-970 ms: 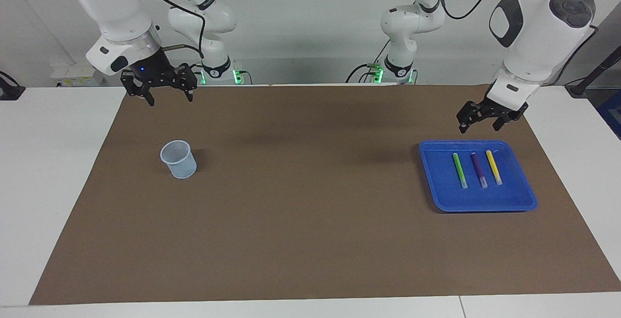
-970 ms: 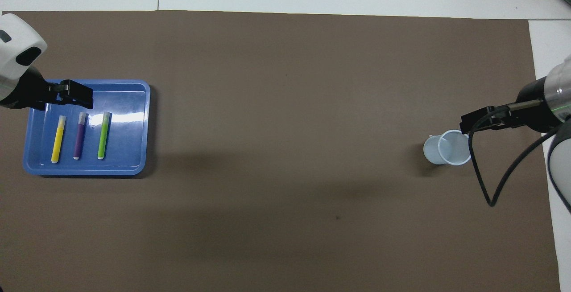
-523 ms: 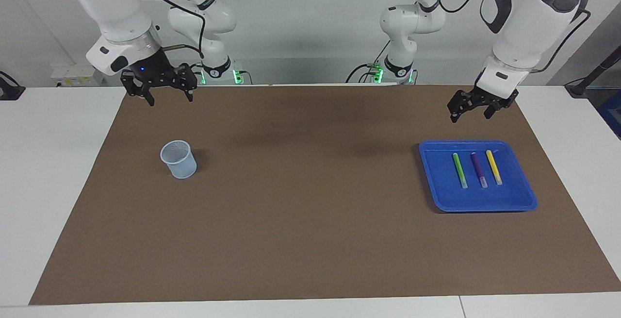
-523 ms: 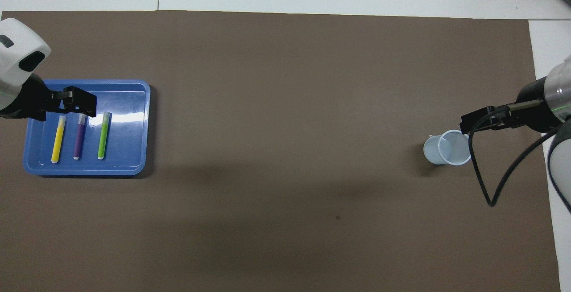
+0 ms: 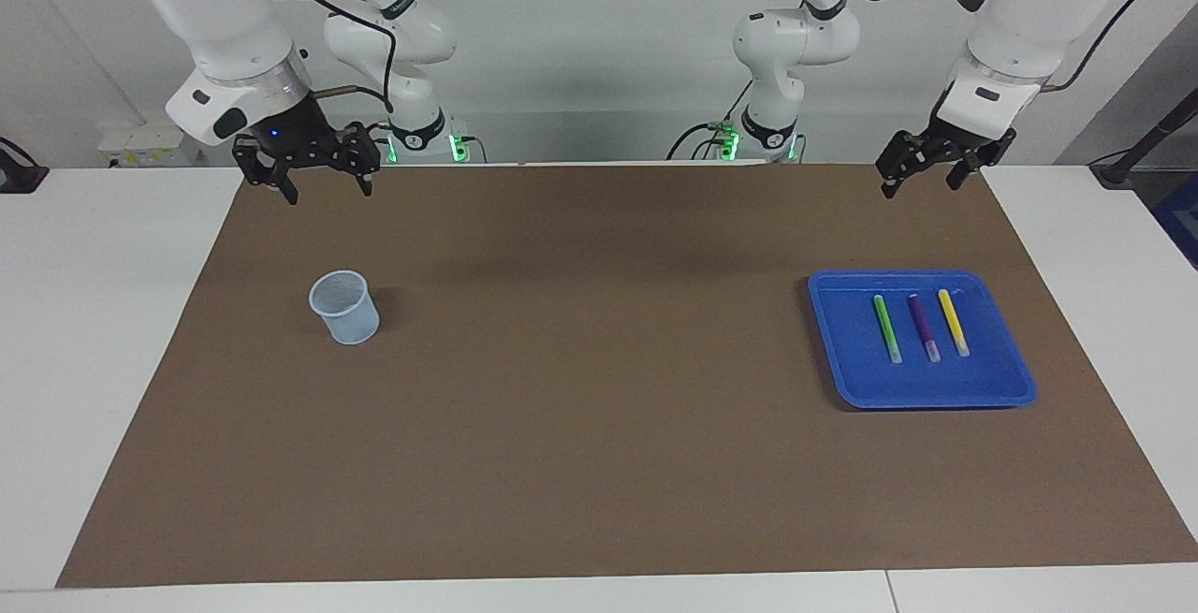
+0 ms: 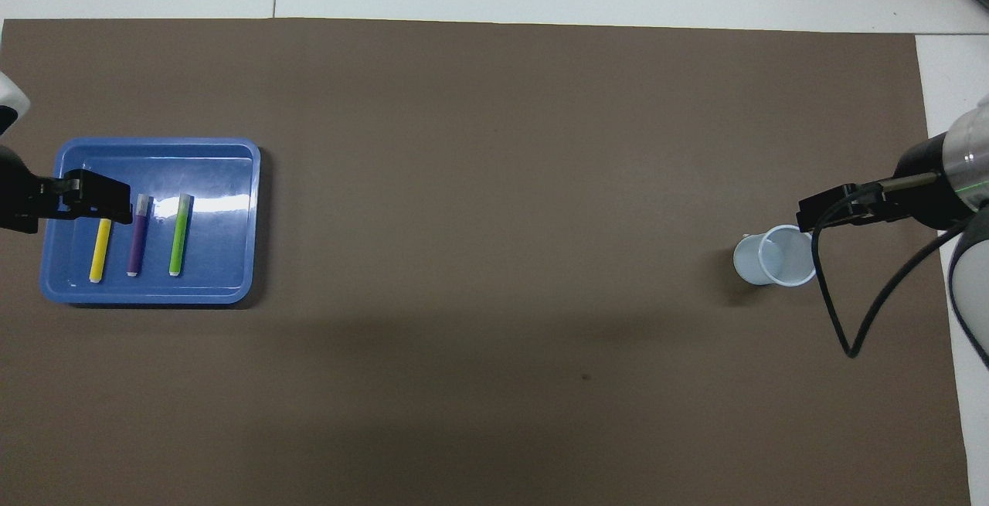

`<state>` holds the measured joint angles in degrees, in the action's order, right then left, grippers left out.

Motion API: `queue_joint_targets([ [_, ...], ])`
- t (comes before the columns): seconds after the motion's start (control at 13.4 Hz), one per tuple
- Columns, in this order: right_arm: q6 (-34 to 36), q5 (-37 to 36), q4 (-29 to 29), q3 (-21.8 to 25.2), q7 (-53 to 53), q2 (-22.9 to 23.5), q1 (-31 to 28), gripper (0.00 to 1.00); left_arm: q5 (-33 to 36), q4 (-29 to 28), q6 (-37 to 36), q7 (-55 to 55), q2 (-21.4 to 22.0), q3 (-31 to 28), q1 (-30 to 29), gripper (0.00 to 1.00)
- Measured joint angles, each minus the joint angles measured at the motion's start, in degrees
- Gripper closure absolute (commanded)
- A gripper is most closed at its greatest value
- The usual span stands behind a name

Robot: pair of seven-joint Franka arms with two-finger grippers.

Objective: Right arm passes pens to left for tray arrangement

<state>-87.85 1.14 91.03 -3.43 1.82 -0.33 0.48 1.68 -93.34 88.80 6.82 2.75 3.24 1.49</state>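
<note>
The blue tray [image 5: 842,342] [image 6: 224,174] lies on the mat at the left arm's end of the table. Three pens lie side by side in it: green [image 5: 887,328] [image 6: 179,234], purple [image 5: 922,326] [image 6: 137,239] and yellow [image 5: 954,321] [image 6: 100,251]. My left gripper [image 5: 919,184] [image 6: 104,205] hangs open and empty, high over the mat's edge by the tray; from overhead it covers the yellow pen's tip. My right gripper [image 5: 329,190] [image 6: 811,212] is open and empty over the mat by the cup.
A small translucent pale-blue cup [image 5: 345,307] [image 6: 775,256] stands upright on the brown mat [image 5: 580,360] at the right arm's end. White tabletop borders the mat on three sides. A black cable [image 6: 830,313] loops down from the right arm.
My left gripper has risen a little and drawn back, high over the mat's edge. The right arm, the pens, the tray and the cup have not moved.
</note>
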Motion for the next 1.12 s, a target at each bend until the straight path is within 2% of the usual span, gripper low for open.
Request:
queue_joint_targets([
  [0.3,0.0,0.0,0.0,0.0,0.0,0.0,0.0,0.0,0.0,-0.6,-0.26,-4.58,0.03,-0.37,-0.88,0.0],
  [1.12,0.0,0.0,0.0,0.0,0.0,0.0,0.0,0.0,0.0,-0.69,-0.22,-4.95,0.03,-0.38,-1.0,0.0],
])
